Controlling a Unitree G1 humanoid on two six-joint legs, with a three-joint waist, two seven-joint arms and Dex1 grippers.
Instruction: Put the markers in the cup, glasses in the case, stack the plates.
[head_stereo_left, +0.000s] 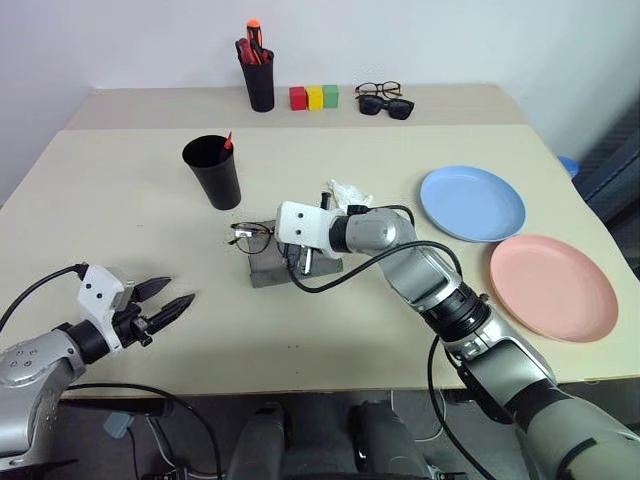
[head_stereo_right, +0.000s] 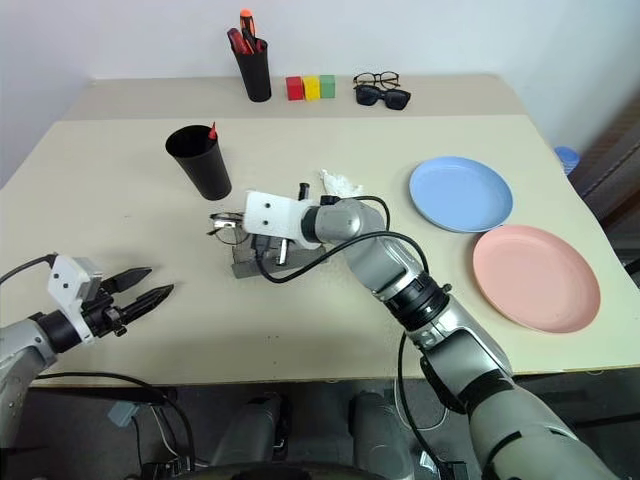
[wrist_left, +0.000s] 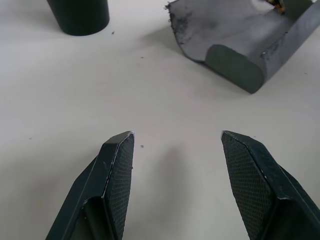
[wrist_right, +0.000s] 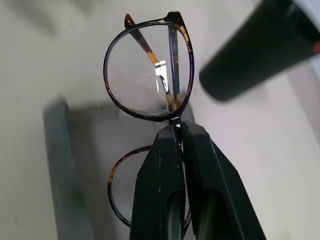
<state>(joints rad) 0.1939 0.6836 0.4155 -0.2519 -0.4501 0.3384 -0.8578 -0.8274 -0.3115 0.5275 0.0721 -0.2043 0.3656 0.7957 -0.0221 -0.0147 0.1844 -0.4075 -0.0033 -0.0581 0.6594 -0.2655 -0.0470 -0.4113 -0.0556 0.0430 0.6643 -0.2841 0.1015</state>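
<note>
My right gripper (wrist_right: 177, 130) is shut on the bridge of the thin dark-framed glasses (head_stereo_left: 250, 237), holding them just above the open grey case (head_stereo_left: 272, 268) at the table's middle. Off to the near left, my left gripper (head_stereo_left: 178, 290) is open and empty, low over bare table, pointing toward the case (wrist_left: 235, 45). The black cup (head_stereo_left: 212, 170) stands upright behind the case, and the red tip of a marker (head_stereo_left: 228, 141) sticks out of it. The light blue plate (head_stereo_left: 472, 203) and the pink plate (head_stereo_left: 552, 287) lie side by side on the right.
At the back stand a black pen pot (head_stereo_left: 258, 75) with red and orange pens, three coloured blocks (head_stereo_left: 313, 97), spare spectacles (head_stereo_left: 378, 90) and dark sunglasses (head_stereo_left: 388, 106). A crumpled white cloth (head_stereo_left: 348, 192) lies behind my right wrist. A seam (head_stereo_left: 130, 129) crosses the table behind the cup.
</note>
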